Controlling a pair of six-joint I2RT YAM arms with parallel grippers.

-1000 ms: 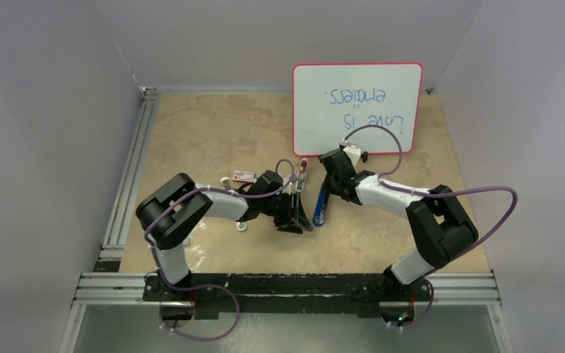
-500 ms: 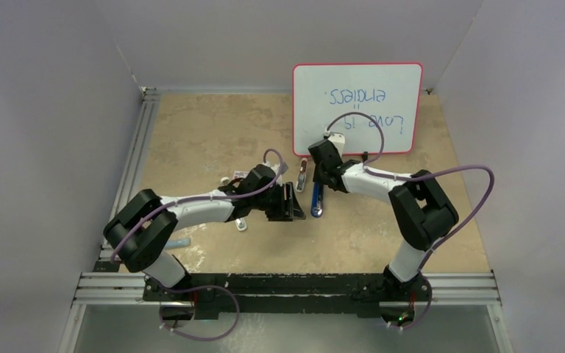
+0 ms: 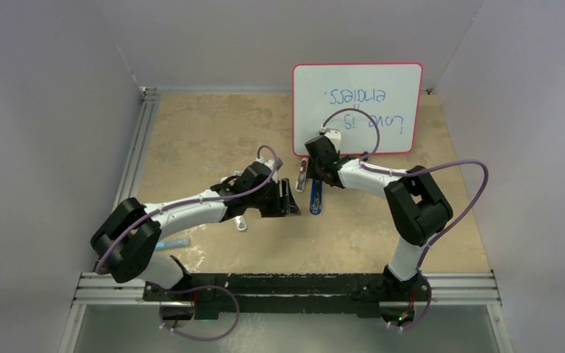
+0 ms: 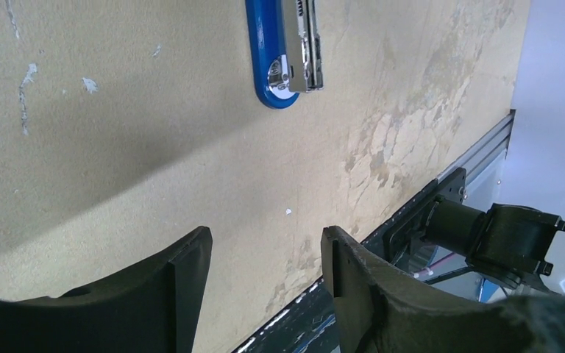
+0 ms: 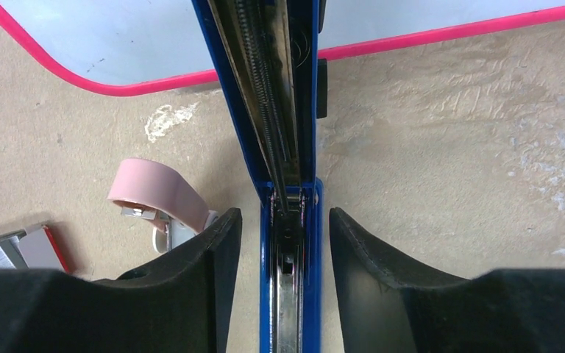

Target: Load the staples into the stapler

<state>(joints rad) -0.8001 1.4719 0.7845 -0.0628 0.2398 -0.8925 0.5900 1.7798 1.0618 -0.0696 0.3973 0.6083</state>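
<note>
The stapler [image 3: 316, 200] lies on the tan table, blue with a bare metal channel; its rounded end [image 4: 274, 73] shows at the top of the left wrist view. In the right wrist view the stapler [image 5: 268, 95] runs straight down between my fingers, with a gap on each side. My right gripper [image 5: 285, 229] is open and straddles it without touching; from above, the right gripper [image 3: 315, 175] sits over the stapler's far end. My left gripper [image 4: 266, 254] is open over bare table with nothing in it; from above, the left gripper [image 3: 291, 200] sits just left of the stapler. The staples are to the left of the stapler.
A whiteboard with a pink rim [image 3: 357, 107] lies at the back right, and its edge [image 5: 103, 44] is close to the stapler. A small pink piece [image 5: 153, 190] and a red-and-white box [image 5: 40, 248] lie left of the stapler. A white oblong bar [image 3: 240, 223] lies under the left arm.
My right gripper has opened off the stapler and shifted slightly left and away. The left arm has stretched out further, carrying its gripper up and left while it opened wider.
</note>
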